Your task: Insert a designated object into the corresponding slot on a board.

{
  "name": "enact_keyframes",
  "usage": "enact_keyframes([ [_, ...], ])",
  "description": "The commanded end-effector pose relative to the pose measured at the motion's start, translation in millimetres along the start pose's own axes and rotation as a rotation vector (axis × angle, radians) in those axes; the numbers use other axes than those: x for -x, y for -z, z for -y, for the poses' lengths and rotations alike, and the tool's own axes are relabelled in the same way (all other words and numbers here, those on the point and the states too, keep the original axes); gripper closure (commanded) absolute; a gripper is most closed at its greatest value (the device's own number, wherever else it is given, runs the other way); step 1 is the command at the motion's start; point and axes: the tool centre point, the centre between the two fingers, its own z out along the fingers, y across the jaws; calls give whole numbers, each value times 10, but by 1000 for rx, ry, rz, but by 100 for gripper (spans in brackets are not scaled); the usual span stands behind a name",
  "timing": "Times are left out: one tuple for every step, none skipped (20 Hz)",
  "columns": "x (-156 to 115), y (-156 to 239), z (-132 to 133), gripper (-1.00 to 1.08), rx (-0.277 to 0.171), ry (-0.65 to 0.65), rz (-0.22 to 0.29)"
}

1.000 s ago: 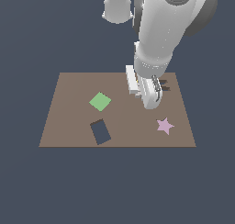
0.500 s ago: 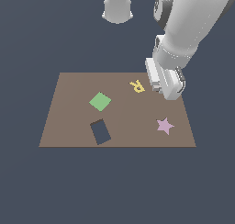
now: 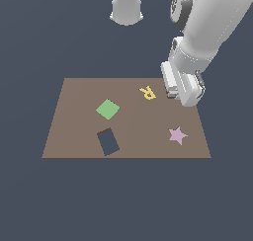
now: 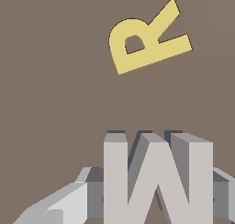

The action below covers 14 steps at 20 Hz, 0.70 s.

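The arm (image 3: 207, 32) reaches in from the exterior view's upper right and hangs over the far right part of the board (image 3: 74, 136), a brown slab lying flat on the dark surface (image 3: 29, 200) and carrying the loose shapes and cutouts. On it sit a green square (image 3: 107, 109), a dark rectangular hole (image 3: 108, 141) nearer the front edge, a pink star (image 3: 177, 135) toward the exterior view's right, and a yellow letter R (image 3: 147, 93) just beside the arm's end. The gripper (image 3: 181, 89) is closed on the grey M block (image 4: 157, 177), its fingers (image 4: 59, 202) pressing the block's two sides in the wrist view so that the letter hangs flat-faced below the camera, probably to keep its outline readable for lining up with a recess. The block appears to be lifted clear of the board, with the yellow R apart from it. The M-shaped slot itself shows only as dark bits around the block's top edges in the wrist view; it lies right under the block, so the block is just over it.
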Motion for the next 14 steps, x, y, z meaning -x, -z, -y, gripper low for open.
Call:
enact_keyframes([
  [2, -46, 2, 108, 0, -1, 0],
  [3, -66, 3, 108, 0, -2, 0],
  [6, -78, 3, 108, 0, -2, 0],
  [7, -82, 3, 108, 0, -2, 0],
  [7, -82, 3, -92, 0, -2, 0],
  [7, -82, 3, -92, 0, -2, 0],
  [7, -82, 3, -92, 0, -2, 0],
  [7, -82, 3, -92, 0, -2, 0],
  [7, -82, 3, -92, 0, -2, 0],
  [7, -82, 3, -92, 0, -2, 0],
  [7, -82, 3, -92, 0, -2, 0],
  [7, -82, 3, -92, 0, -2, 0],
  [7, -82, 3, -92, 0, -2, 0],
  [7, -82, 3, -92, 0, -2, 0],
])
